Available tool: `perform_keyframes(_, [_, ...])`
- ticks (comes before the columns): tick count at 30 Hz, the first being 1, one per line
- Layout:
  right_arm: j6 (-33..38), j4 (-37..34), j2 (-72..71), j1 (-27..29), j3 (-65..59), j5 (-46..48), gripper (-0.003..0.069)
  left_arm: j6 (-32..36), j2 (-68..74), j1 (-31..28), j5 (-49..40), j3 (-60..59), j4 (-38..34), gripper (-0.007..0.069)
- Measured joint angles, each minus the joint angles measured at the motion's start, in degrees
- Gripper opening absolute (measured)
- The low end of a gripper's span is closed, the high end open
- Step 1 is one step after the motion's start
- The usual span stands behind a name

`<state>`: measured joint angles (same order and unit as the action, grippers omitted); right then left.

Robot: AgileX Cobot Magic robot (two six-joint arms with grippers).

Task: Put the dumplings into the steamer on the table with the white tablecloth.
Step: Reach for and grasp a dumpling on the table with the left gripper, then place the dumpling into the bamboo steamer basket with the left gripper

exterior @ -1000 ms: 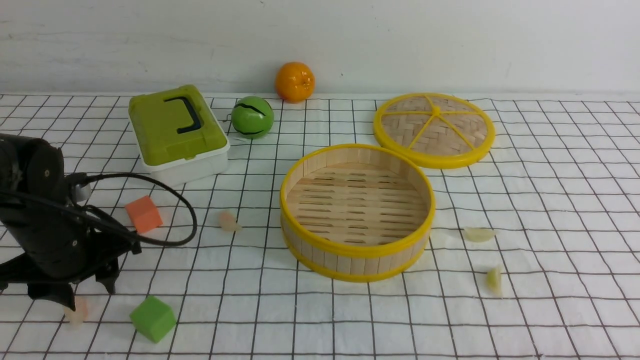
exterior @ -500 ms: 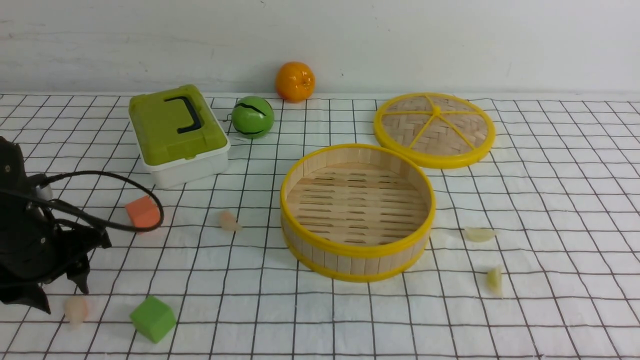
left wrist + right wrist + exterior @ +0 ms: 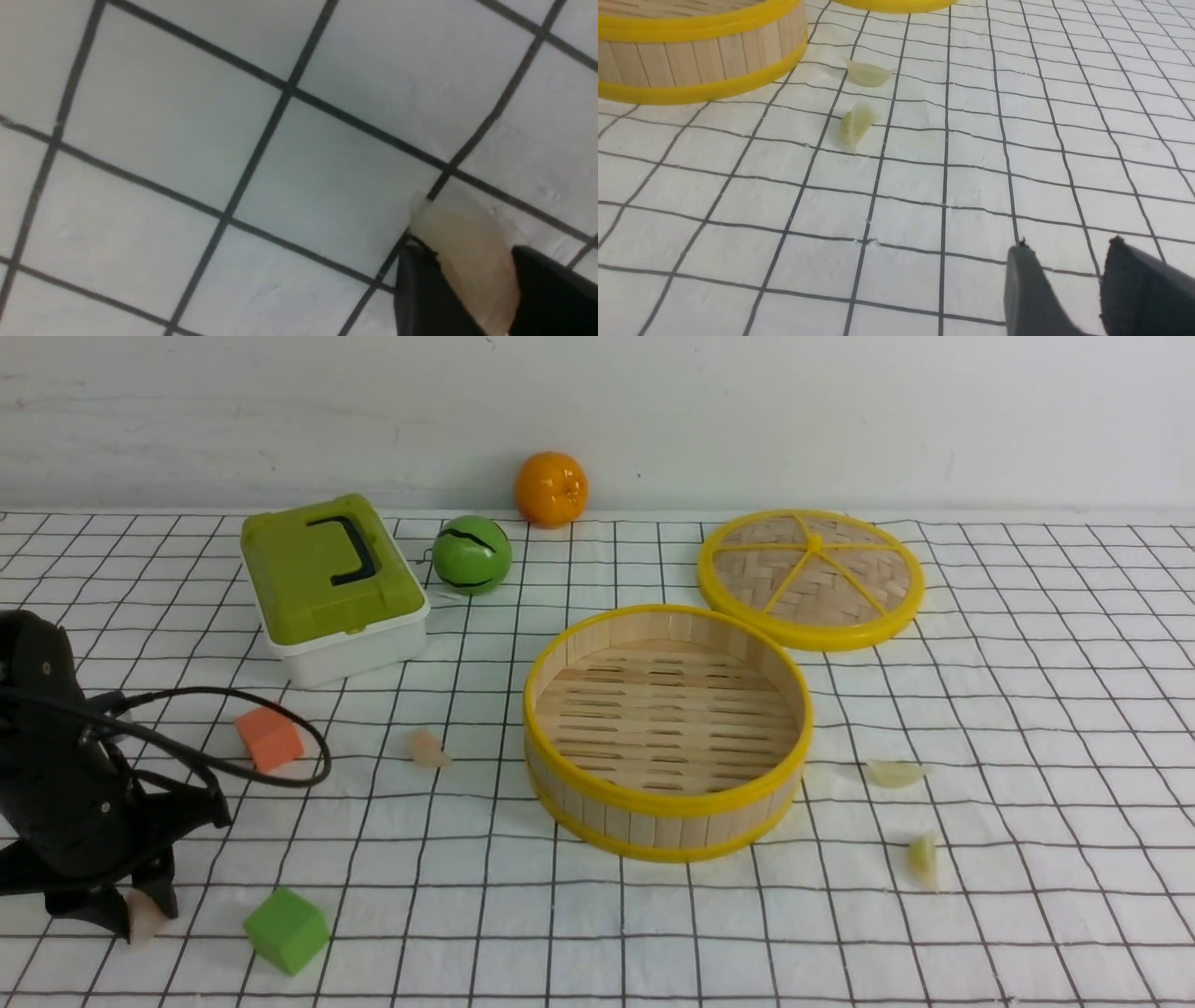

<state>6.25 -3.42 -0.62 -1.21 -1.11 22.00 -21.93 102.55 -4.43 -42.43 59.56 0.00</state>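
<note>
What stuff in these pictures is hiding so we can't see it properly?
- Front view: left gripper covers part of the pink dumpling it pinches.
- Left wrist view: blurry; the picture's edge cuts off that dumpling and the fingers.
- Right wrist view: the edge cuts the steamer; its wall hides the inside.
- Front view: the green box is shut, contents hidden.

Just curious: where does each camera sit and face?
Front: between the arms, facing forward across the white gridded tablecloth; black left gripper shows.
Left wrist: on that arm, above the cloth; its gripper grips a pale pink dumpling.
Right wrist: low, facing the round bamboo steamer; right gripper shows.
Front and right wrist share the steamer.
</note>
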Motion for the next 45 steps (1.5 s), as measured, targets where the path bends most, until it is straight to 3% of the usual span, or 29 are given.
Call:
perform_keyframes(5, [0.00, 0.00, 0.00, 0.00, 0.00, 0.00, 0.0240, 5.48, -1.91, 3.18, -4.10, 4.20, -5.55, 0.0185])
perform_keyframes(12, [0.00, 0.00, 0.00, 0.00, 0.00, 0.00, 0.0240, 7.22, -1.00, 16.53, -6.87, 18.39, -8.78, 0.0183])
perform_keyframes(15, [0.00, 0.00, 0.00, 0.00, 0.00, 0.00, 0.0240, 6.79, 5.70, 24.35, -10.28, 33.52, -8.34, 0.0183])
perform_keyframes(20, [0.00, 0.00, 0.00, 0.00, 0.00, 0.00, 0.0240, 6.63, 18.75, 29.39, -17.87, 54.41, -7.45, 0.0183])
perform_keyframes(28, [0.00, 0.05, 0.00, 0.00, 0.00, 0.00, 0.0240, 1.90, 39.06, 30.85, -26.52, 82.09, -4.93, 0.0183])
perform_keyframes(38, [0.00, 0.05, 0.00, 0.00, 0.00, 0.05, 0.0240, -1.09, 42.53, 31.13, -25.77, 83.58, -3.88, 0.0183])
perform_keyframes(43, [0.00, 0.05, 0.00, 0.00, 0.00, 0.05, 0.0240, -1.35, 42.65, 31.32, -25.82, 83.64, -4.19, 0.0278])
perform_keyframes(45, [0.00, 0.05, 0.00, 0.00, 0.00, 0.05, 0.0240, -1.48, 42.78, 31.32, -25.97, 83.64, -5.15, 0.0387])
